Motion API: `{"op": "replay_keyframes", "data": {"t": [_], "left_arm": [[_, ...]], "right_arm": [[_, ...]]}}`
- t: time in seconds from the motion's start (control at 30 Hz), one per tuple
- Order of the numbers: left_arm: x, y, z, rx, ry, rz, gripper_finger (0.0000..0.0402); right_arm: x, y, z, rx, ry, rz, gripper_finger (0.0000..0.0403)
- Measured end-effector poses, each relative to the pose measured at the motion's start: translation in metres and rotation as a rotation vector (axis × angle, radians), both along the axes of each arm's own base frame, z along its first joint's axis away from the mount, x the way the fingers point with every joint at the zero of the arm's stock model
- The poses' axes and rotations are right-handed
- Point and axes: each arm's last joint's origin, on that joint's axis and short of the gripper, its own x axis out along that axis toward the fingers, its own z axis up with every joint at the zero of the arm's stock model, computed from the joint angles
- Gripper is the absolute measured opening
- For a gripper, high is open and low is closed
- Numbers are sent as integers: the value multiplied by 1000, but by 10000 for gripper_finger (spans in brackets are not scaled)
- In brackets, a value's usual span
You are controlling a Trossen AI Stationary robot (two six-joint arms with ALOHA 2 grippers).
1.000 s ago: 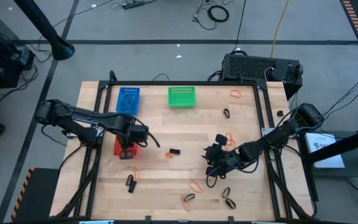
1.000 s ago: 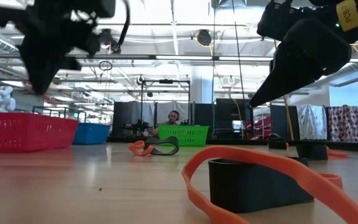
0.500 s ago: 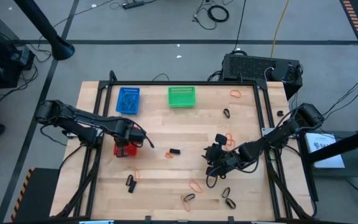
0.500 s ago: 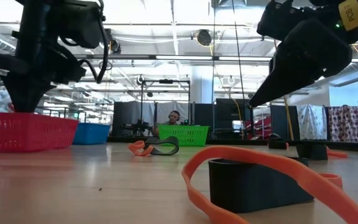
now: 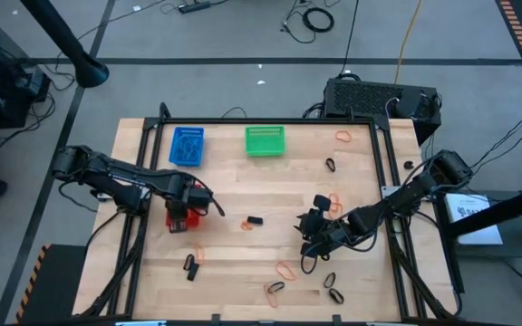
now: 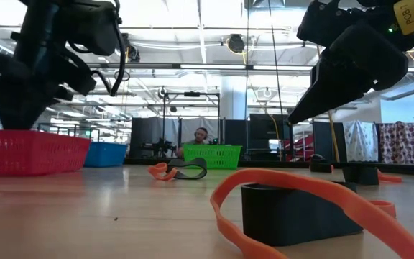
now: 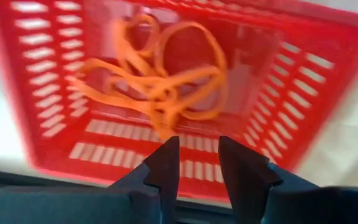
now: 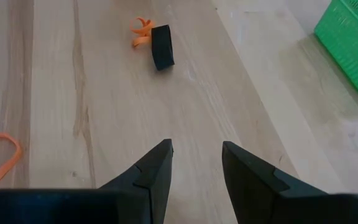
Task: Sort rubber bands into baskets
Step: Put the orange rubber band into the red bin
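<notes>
My left gripper [image 7: 199, 163] hangs open over the red basket [image 5: 178, 220], fingers pointing down into it. A tangle of orange rubber bands [image 7: 160, 81] lies in that basket below the fingertips. In the low view the left gripper [image 6: 20, 108] dips behind the red basket's [image 6: 27, 151] rim. The blue basket [image 5: 187, 145] and the green basket [image 5: 265, 140] stand at the far edge. My right gripper [image 8: 196, 163] stands open above bare wood right of the middle [image 5: 306, 228]. A black band [image 8: 161, 46] and an orange band [image 8: 140, 28] lie ahead of it.
Loose bands lie scattered: an orange one [image 5: 343, 136] and a black one [image 5: 331, 165] at the far right, several near the front edge [image 5: 285, 269], [image 5: 334, 295], [image 5: 189, 266]. A black band inside an orange one [image 6: 293, 208] fills the low view's foreground. A black box [image 5: 379, 98] stands beyond the far right corner.
My left gripper has shifted a little toward the table's left edge and come down from above the red basket until its tips drop behind the rim. The orange bit seen at its fingertips a second ago no longer shows there. The right arm has kept still.
</notes>
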Motion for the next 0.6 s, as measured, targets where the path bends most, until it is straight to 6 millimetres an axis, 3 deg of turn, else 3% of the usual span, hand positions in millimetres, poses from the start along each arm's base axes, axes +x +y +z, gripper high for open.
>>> {"op": "replay_keyframes", "data": {"t": [0.17, 0.3, 0.47, 0.6], "left_arm": [[0, -2, 6, -72, 22, 58, 121], [14, -5, 23, -122, -63, 116, 121], [43, -17, 53, -193, -325, 88, 121], [69, -40, 71, -241, -644, -34, 121]], "right_arm": [[0, 0, 0, 0, -1, -1, 135], [1, -1, 0, -4, -6, -6, 135], [1, -8, 0, -23, -19, -85, 135], [1, -28, -5, -28, 40, -194, 135]]}}
